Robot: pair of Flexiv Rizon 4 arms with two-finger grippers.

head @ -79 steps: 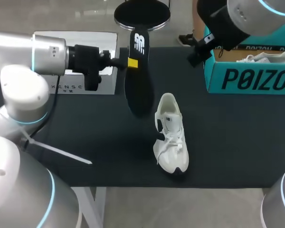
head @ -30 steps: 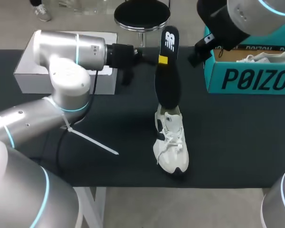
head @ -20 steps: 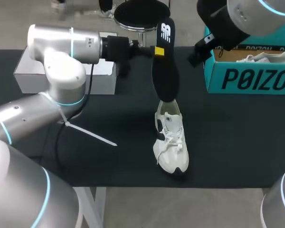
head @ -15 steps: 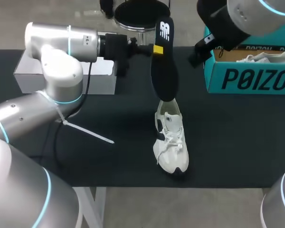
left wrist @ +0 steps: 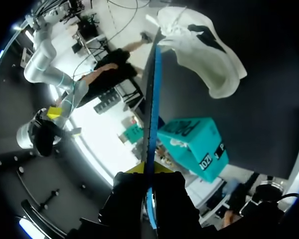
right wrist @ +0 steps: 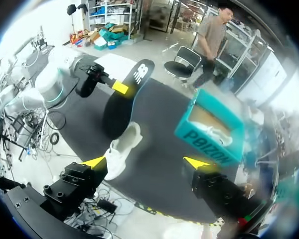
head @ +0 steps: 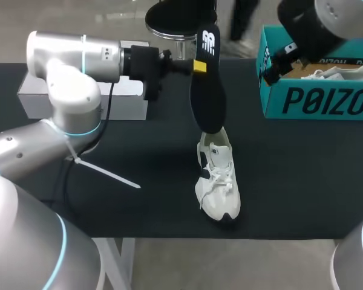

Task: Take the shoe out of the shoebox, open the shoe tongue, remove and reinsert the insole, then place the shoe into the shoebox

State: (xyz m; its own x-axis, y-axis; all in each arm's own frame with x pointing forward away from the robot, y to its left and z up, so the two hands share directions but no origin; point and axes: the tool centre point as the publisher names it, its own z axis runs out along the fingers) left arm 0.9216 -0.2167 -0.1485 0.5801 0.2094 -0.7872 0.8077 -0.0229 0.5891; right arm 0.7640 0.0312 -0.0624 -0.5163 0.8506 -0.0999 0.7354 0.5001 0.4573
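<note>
Though its lower tip hides the shoe (head: 218,178) heel, frame centre: one insole (head: 207,96), clamped in left gripper (head: 199,65); one shoe, on table (head: 290,181); one shoebox (head: 314,99), upper right, cropped; right gripper (right wrist: 149,162), fingers apart.

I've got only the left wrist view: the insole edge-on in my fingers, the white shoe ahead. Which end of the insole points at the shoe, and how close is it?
Observer: In the head view the left gripper pinches the insole near its heel end, so the toe end hangs down at the heel collar of the shoe. I cannot tell whether it is inside.
Operator: Is the right arm in my way?
Observer: No. The right gripper is open and empty, up by the shoebox, well aside of the shoe.
Operator: Is the box free?
Observer: No, a second shoe, also white, lies inside it.
</note>
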